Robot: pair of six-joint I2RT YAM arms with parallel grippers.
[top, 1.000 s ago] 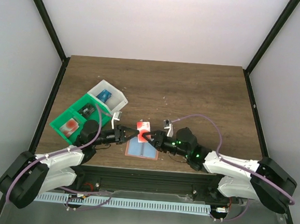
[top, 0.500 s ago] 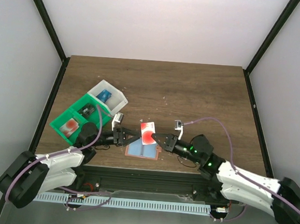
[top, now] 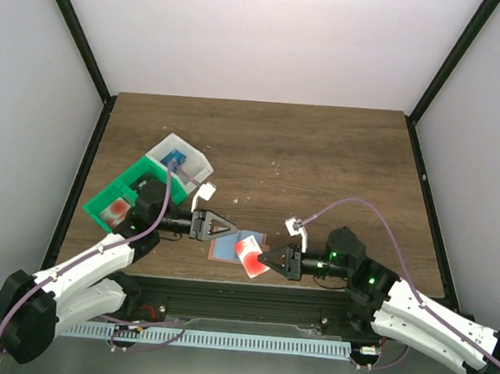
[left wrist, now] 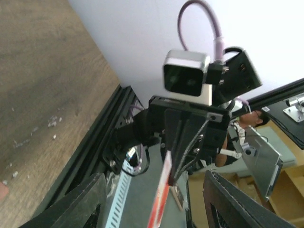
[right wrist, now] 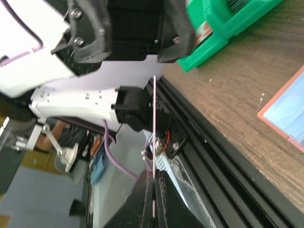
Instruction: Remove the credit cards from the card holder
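Gripping card edge in right end effector, holding left end effector open; risking slippage off near tabletop edge.

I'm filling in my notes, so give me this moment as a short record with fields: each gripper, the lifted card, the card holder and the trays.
left gripper: open, empty, by the card holder's left side
right gripper: shut on the red and white card
red and white card: pinched at one edge, over the card holder's near right corner
card holder: flat on the table
white tray: holds a blue card
green tray: next to the white tray
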